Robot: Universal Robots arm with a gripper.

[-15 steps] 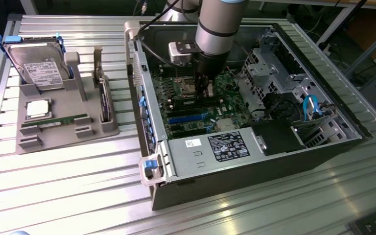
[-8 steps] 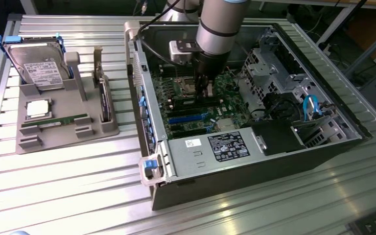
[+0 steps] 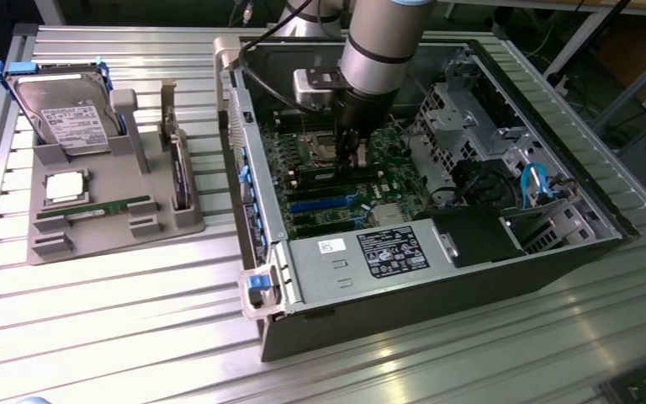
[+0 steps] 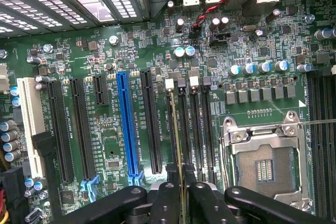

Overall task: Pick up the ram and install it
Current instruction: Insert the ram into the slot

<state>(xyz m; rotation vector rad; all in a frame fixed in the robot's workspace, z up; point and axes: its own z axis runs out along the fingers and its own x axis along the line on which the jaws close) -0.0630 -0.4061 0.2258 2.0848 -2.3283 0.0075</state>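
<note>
Ram [image 4: 177, 140] is clamped edge-on between the fingers of my end effector [image 4: 182, 200], down inside the computer case [image 3: 436, 278] and lined up along the memory slots [image 4: 193, 129] on the motherboard [image 4: 110, 150]. I can't tell whether it touches a slot. I judge the pick-up done and the seating not yet finished. At about nine o'clock from the case in the exterior view, a second stick [image 3: 98, 209] lies in the grey holder [image 3: 110, 240] on the surface [image 3: 98, 320].

table [image 3: 110, 337]: ribbed silver metal slats
light: bright glare across the table's front slats
behind: slanted metal frame bars [image 3: 588, 34], dim surroundings
</note>
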